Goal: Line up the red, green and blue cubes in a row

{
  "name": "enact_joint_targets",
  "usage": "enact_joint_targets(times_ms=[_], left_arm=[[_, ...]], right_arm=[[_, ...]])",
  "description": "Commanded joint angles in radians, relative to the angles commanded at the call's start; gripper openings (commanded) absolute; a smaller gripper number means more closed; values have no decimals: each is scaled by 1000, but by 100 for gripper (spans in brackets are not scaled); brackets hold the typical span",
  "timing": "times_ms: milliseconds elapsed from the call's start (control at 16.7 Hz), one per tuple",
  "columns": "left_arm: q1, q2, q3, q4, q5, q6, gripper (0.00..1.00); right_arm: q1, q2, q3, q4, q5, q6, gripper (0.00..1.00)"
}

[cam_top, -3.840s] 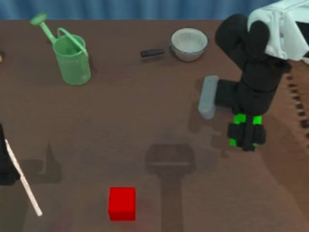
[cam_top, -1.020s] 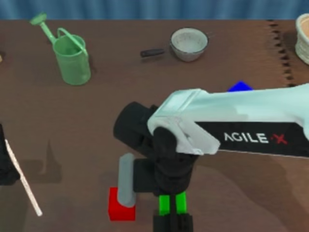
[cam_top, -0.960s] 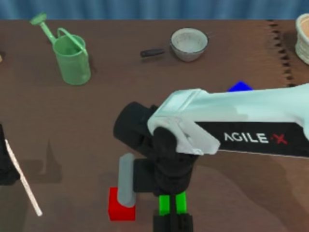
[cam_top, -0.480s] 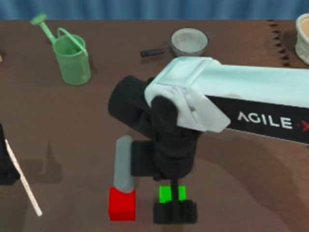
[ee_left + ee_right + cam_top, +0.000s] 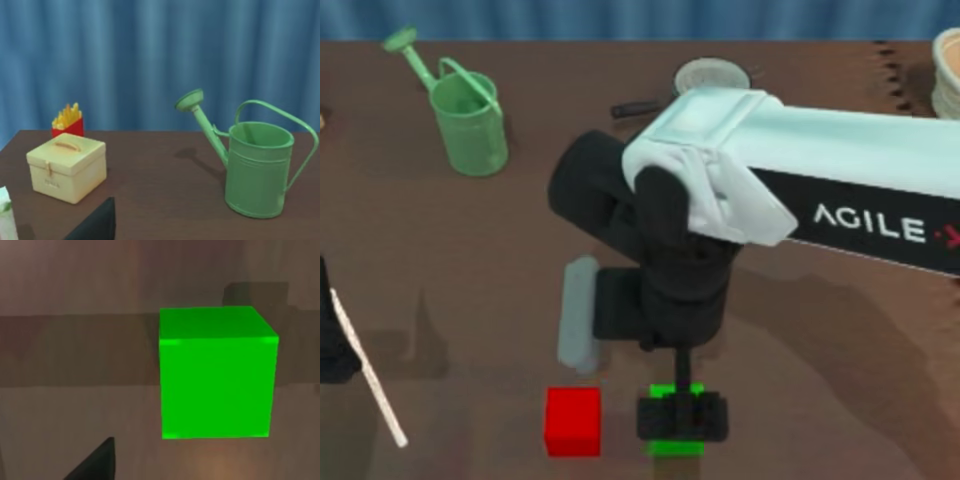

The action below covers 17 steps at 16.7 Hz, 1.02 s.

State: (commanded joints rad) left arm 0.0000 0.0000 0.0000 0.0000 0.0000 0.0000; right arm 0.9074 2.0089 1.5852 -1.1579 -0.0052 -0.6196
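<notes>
At the table's near edge in the top view, the red cube [image 5: 572,421] sits on the brown table [image 5: 470,280], and the green cube [image 5: 676,443] lies just to its right, a small gap between them, the 2 roughly level in a row. My right gripper [image 5: 682,419] hangs directly over the green cube and hides most of its top. From above I cannot tell whether the fingers are touching the cube; in the right wrist view the green cube [image 5: 217,374] rests on the table with no finger against its visible faces, so the gripper looks released. The blue cube is not visible, hidden if anywhere beneath the right arm [image 5: 800,190] that reaches in from the right side. The left arm [image 5: 335,330] is parked at the left edge. Farther back stand a pale green watering can [image 5: 468,118] at the left and a bowl [image 5: 712,72] partly covered by the arm.
</notes>
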Motion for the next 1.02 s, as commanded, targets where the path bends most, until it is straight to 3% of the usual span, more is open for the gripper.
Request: enact_joint_targets(times_ms=[240,720,1020], left_arm=[[0,0,0,0,0,0,100],[0,0,0,0,0,0,100],[0,0,0,0,0,0,100]], right_arm=[[-153,144,196,-82,3,47,100],[-566,449,715,-252,10,181,100],[-614,483,764,-270,12,199,100]])
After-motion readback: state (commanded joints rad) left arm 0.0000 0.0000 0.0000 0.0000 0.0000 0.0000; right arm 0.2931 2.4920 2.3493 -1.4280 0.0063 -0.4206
